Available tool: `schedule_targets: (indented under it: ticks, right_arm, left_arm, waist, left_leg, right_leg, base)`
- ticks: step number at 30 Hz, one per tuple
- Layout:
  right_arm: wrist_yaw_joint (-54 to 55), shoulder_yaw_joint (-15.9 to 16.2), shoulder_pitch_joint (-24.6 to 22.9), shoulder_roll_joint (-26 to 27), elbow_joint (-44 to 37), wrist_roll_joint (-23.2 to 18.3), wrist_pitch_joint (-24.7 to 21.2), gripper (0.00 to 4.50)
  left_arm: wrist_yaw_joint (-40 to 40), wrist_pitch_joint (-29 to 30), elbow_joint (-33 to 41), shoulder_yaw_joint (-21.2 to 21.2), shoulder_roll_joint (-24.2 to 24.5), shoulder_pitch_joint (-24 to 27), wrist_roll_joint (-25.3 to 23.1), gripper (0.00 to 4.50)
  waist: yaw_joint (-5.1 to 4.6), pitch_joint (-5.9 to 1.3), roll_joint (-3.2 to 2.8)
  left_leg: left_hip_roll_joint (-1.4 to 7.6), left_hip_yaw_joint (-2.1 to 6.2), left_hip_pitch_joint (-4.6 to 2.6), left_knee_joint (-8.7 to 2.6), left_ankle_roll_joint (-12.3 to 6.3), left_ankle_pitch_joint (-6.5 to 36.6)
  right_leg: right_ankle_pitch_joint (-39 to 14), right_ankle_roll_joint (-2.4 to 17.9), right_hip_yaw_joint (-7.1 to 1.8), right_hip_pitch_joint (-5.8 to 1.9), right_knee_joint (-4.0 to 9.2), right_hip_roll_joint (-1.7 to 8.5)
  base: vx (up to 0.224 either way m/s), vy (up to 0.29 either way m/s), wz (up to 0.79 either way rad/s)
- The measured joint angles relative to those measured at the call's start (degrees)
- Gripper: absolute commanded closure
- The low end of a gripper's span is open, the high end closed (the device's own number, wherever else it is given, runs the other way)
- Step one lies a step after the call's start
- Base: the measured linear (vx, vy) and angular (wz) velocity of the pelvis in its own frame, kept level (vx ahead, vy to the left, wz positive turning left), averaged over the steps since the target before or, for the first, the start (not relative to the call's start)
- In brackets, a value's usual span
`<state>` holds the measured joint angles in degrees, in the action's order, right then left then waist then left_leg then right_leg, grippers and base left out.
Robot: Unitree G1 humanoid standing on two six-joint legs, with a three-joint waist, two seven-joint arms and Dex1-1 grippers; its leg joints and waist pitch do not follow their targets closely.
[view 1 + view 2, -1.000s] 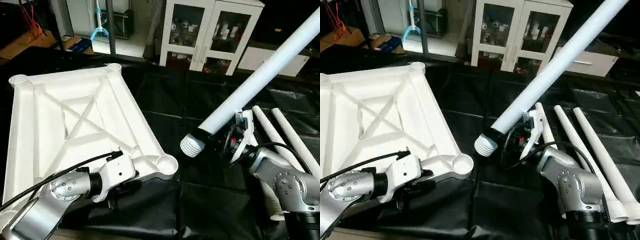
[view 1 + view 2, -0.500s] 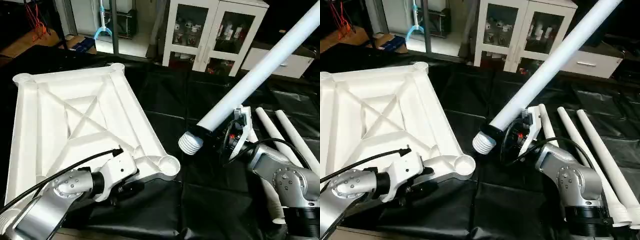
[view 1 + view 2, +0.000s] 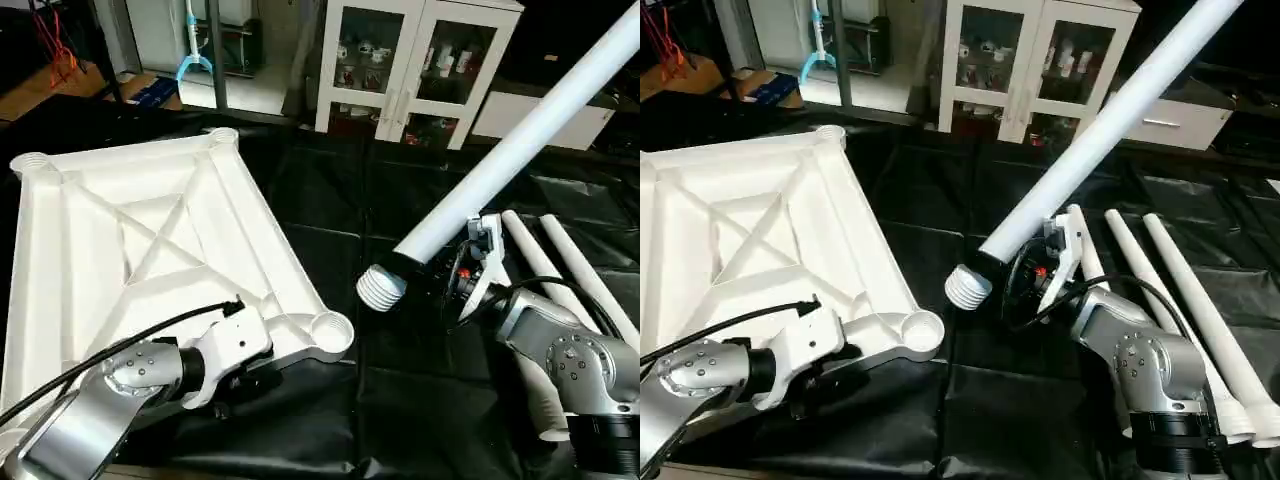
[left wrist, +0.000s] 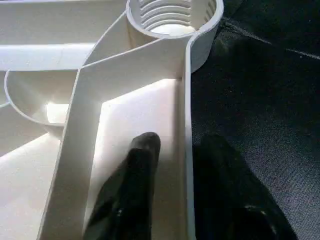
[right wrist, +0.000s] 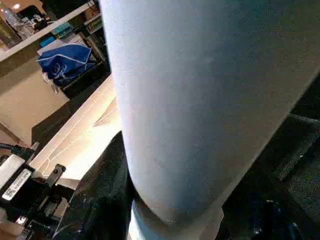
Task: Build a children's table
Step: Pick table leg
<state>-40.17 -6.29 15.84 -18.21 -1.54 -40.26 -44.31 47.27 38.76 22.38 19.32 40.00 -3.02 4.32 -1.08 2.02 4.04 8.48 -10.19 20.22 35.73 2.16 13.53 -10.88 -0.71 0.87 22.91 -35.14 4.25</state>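
1. White plastic rectangular tabletop [image 3: 150,250] lies underside up, X-ribs showing, on the black-covered work surface [image 3: 330,210], left half of the head view.
2. Left gripper [image 4: 175,165] is clamped on the tabletop's near-right rim wall: one black finger [image 4: 135,170] inside, the other outside. Left forearm low, reaching in from 7 o'clock.
3. Round threaded corner socket [image 3: 328,327] sits just beyond that grip, open upward, empty.
4. Long tapered white tube leg [image 3: 520,150] is held by the right gripper [image 3: 1025,275], fingers wrapped round it near its ribbed threaded end [image 3: 381,287].
5. Key relation: the socket lies at about 8 o'clock from the threaded end, near but apart. Leg's long axis runs 8 to 2 o'clock, steeply tilted, not upright over the socket.
6. Right arm is nearer, elbow bent, wrist turned inward.
7. Spare white tube legs [image 3: 1160,290] lie on the cloth at far right.
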Motion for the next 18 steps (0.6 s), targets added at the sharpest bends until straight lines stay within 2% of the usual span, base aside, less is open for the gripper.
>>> schedule_targets:
  ticks: [4, 8, 13, 16, 17, 18]
  right_arm:
    - [0.53, -0.57, 0.03, 0.29, 0.0, -0.81, -0.37, 2.64]
    - [1.57, -2.6, 1.93, 1.43, 0.0, -4.02, -2.94, 2.64]
    - [3.16, -3.18, 3.45, 1.33, 3.21, -4.52, -6.32, 2.64]
    - [2.17, -8.1, 3.61, 2.11, 6.42, -13.95, -12.43, 2.64]
    - [0.15, -10.12, 3.47, 2.07, 6.39, -19.11, -14.57, 2.64]
    - [-1.08, -11.4, 3.47, 1.96, 6.21, -21.92, -15.73, 2.64]
  left_arm:
    - [0.31, 1.08, 0.01, -0.47, -0.06, -0.06, 0.92, 3.48]
    - [1.08, 1.39, 0.03, -0.3, 0.08, -0.19, 0.97, 3.82]
    - [1.39, 1.0, 0.21, 1.02, 0.55, -0.6, -0.09, 4.24]
    - [1.8, 0.85, 0.37, 1.41, 0.59, -0.82, -0.24, 4.4]
    - [1.9, 0.86, 0.4, 1.43, 0.61, -0.83, -0.23, 4.46]
    - [1.92, 0.86, 0.4, 1.46, 0.61, -0.83, -0.23, 4.46]
  waist:
    - [-0.07, -0.02, -0.06]
    - [-0.12, -0.03, -0.16]
    - [-0.07, -0.14, -0.15]
    - [0.01, -0.1, -0.24]
    - [0.09, -0.09, -0.27]
    - [0.14, -0.11, -0.24]
  left_leg:
    - [0.0, 0.0, 0.01, 0.0, 0.0, 0.0]
    - [0.0, 0.0, 0.01, -0.03, 0.0, 0.0]
    - [-0.03, 0.0, 0.0, -0.1, -0.01, 0.01]
    - [-0.06, 0.0, 0.07, -0.11, -0.03, 0.03]
    - [-0.06, 0.0, 0.08, -0.12, -0.05, 0.04]
    - [-0.06, 0.0, 0.06, -0.13, -0.06, 0.04]
  right_leg:
    - [0.03, 0.04, 0.0, 0.01, 0.02, 0.0]
    - [0.05, 0.08, 0.0, 0.02, 0.03, 0.0]
    - [0.04, 0.08, 0.0, -0.02, 0.12, 0.0]
    - [0.04, 0.09, 0.0, 0.01, 0.13, 0.03]
    - [0.03, 0.08, 0.0, 0.01, 0.15, 0.03]
    - [0.0, 0.09, 0.0, -0.01, 0.15, 0.03]
  base:
    - [0.0, 0.0, 0.0]
    - [0.0, 0.0, 0.0]
    - [0.0, 0.0, 0.0]
    - [0.0, 0.0, 0.0]
    - [0.0, 0.0, 0.0]
    - [0.0, 0.0, 0.0]
